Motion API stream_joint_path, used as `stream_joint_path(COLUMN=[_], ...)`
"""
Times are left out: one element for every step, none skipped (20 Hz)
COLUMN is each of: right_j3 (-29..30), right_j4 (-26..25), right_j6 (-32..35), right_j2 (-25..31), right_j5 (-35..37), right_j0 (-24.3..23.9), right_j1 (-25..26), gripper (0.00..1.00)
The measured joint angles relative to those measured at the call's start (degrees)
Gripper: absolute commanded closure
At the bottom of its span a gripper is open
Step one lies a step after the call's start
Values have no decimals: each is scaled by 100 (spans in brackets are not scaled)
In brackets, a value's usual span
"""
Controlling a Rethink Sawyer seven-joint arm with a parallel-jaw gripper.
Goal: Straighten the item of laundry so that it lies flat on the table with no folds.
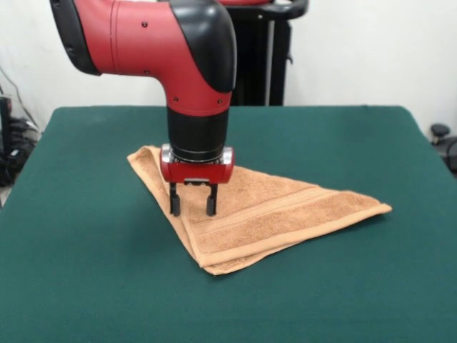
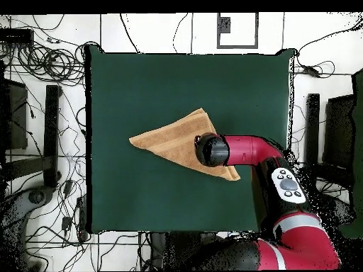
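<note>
a robot's gripper (image 1: 193, 206) hangs with its two fingers spread apart, tips at the edge of a tan towel (image 1: 285, 211) folded into a triangle near the middle of the green table (image 1: 86, 286), seemingly placed to catch a layer; no label or writing shows

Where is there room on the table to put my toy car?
The green table is bare all round the towel: the wide strips along each edge are free. Only the middle is crowded, where the tool stands open over the folded towel.
</note>
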Motion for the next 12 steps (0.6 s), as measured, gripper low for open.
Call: stream_joint_path(right_j3=[0, 0, 0, 0, 0, 0, 0, 0, -1, -1, 0, 0], right_j4=[-1, -1, -1, -1, -1, -2, -2, -2, -2, -1, 1, 2], right_j6=[0, 0, 0, 0, 0, 0, 0, 0, 0, 0, 1, 1], right_j2=[0, 0, 0, 0, 0, 0, 0, 0, 0, 2, 4, 7], right_j5=[0, 0, 0, 0, 0, 0, 0, 0, 0, 0, -1, -1], right_j0=[0, 0, 0, 0, 0, 0, 0, 0, 0, 2, 4, 6], right_j1=[0, 0, 0, 0, 0, 0, 0, 0, 0, 0, 0, 1], gripper=[0, 0, 0, 0, 0, 0, 0, 0, 0, 0, 0, 100])
